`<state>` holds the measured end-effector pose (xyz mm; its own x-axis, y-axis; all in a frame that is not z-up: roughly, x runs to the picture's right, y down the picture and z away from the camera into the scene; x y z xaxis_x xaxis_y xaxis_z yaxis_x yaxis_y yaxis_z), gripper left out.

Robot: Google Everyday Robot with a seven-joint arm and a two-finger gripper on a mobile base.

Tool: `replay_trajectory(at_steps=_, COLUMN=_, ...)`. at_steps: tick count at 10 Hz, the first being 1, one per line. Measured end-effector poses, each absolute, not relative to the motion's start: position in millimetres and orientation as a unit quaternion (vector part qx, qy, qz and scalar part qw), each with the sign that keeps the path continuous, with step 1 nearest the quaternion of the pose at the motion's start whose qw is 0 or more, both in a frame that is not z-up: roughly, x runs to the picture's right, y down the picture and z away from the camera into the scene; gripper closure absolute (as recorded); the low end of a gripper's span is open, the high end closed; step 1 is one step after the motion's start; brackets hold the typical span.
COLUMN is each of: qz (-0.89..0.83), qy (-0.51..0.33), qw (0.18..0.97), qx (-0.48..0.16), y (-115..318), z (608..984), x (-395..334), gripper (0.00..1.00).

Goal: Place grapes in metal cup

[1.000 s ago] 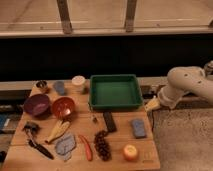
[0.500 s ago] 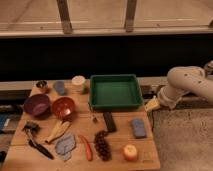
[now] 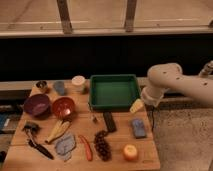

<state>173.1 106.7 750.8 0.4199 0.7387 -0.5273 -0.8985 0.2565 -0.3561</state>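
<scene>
While at wooden table edge, hand.

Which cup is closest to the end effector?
The white cup, rightmost of three, beside the green tray; end effector sits at the tray's front-right corner.

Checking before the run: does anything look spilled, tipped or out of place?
Nothing stands out. The grapes lie near the front edge, the metal cup stands upright at the back left, and the gripper hovers empty beside the right front corner of the green tray.
</scene>
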Motion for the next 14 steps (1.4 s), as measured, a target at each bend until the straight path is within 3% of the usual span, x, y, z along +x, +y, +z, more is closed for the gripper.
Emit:
replay_trajectory(at_steps=5, qz=0.427, qy=0.103, qw=0.826, qx=-0.354, y=131.5, z=723.4, x=81.5, gripper=0.20)
replay_trajectory(at_steps=10, qz=0.418, qy=0.109, qw=0.829, qx=-0.355, y=135.8, z=723.9, x=79.0, gripper=0.20)
replay_trajectory(at_steps=14, qz=0.368, qy=0.109, qw=0.839, qx=-0.386, y=180.4, z=715.3, x=36.7, gripper=0.20)
